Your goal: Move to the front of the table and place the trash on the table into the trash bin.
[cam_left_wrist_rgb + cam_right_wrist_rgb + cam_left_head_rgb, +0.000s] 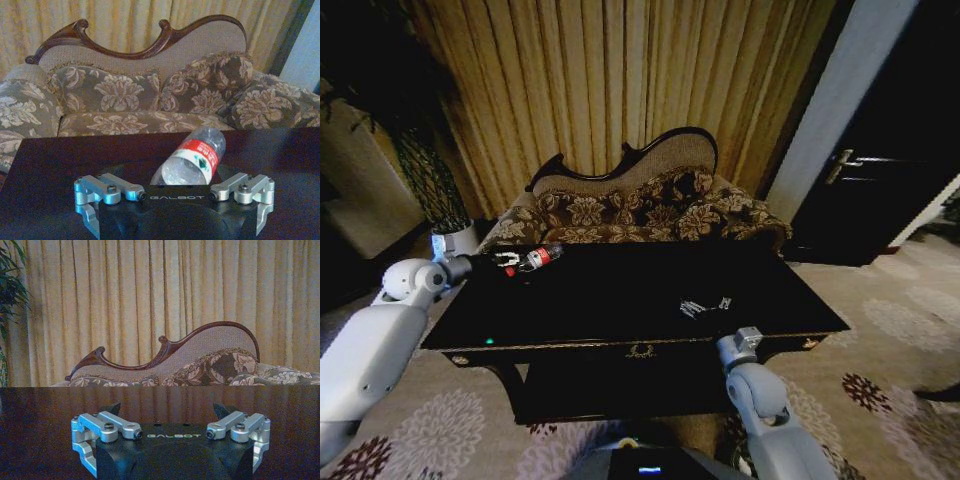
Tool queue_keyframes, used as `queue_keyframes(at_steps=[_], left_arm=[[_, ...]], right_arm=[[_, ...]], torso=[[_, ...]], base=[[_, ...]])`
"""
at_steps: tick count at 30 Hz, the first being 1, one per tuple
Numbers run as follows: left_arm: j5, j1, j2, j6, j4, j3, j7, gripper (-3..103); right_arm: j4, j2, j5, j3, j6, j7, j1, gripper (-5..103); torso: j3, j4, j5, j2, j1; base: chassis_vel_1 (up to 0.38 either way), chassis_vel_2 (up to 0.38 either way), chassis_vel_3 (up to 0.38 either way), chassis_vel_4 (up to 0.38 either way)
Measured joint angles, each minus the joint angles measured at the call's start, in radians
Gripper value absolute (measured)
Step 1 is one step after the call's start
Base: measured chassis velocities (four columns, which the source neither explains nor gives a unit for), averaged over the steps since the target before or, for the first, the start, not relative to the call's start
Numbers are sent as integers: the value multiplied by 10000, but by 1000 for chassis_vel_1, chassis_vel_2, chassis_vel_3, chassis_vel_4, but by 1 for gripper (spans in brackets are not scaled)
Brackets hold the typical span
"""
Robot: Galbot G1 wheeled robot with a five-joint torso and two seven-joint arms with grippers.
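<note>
A clear plastic bottle [538, 258] with a red label, part of the trash, lies on its side at the far left of the black table [620, 285]. My left gripper [506, 263] reaches in from the left and is open at the bottle's capped end. In the left wrist view the bottle [192, 159] lies between the spread fingers of the left gripper [175, 176], on the table [60, 160]. My right gripper [708, 303] hovers low over the table's front right part. The right wrist view shows this gripper [167, 410] open with nothing in it. The trash bin is out of view.
A carved floral sofa [640, 205] stands close behind the table, with curtains behind it. A white plant pot [455, 240] sits at the table's far left corner. A dark door [880, 160] is at the right. Patterned carpet surrounds the table.
</note>
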Motion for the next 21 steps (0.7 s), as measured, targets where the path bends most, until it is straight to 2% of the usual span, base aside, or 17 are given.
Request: queue_keyframes(at_steps=[13, 15, 21], left_arm=[[763, -136, 31, -115, 355, 189, 521, 100], [972, -278, 17, -162, 491, 287, 785, 100], [1096, -751, -19, -206, 789, 580, 1021, 100]], right_arm=[[-79, 168, -129, 7, 203, 0, -99, 100], [-81, 152, -135, 8, 250, 0, -89, 100], [-52, 96, -135, 45, 269, 0, 14, 100]], torso=[[0, -2, 0, 0, 0], [0, 0, 0, 0, 0], [0, 0, 1, 0, 0]], base=[[0, 0, 0, 0], [0, 0, 0, 0], [0, 0, 0, 0]])
